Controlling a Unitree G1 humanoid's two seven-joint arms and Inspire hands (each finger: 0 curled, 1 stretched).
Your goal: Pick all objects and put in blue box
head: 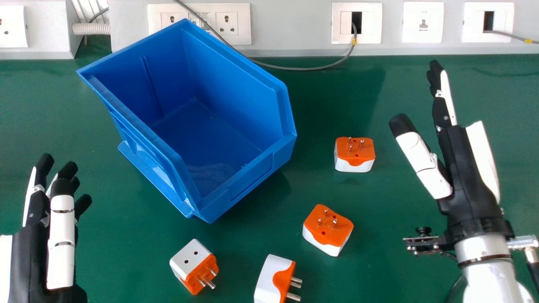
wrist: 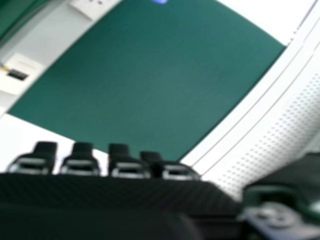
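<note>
4 plug adapters (head: pixel 355 153) near blue box (head: pixel 219 122), grey cable (head: pixel 297 68) behind, left hand (head: pixel 33 256) and right hand (head: pixel 465 168) unclenched

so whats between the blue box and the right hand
An orange and white plug lies between the blue box and right hand in the head view, with another plug nearer the robot.

A pale-grey socket panel (head: pixel 290 25) spans ten to two o'clock behind the green tabletop (head: pixel 370 269); a grey cable (head: pixel 294 69) droops at twelve.
</note>
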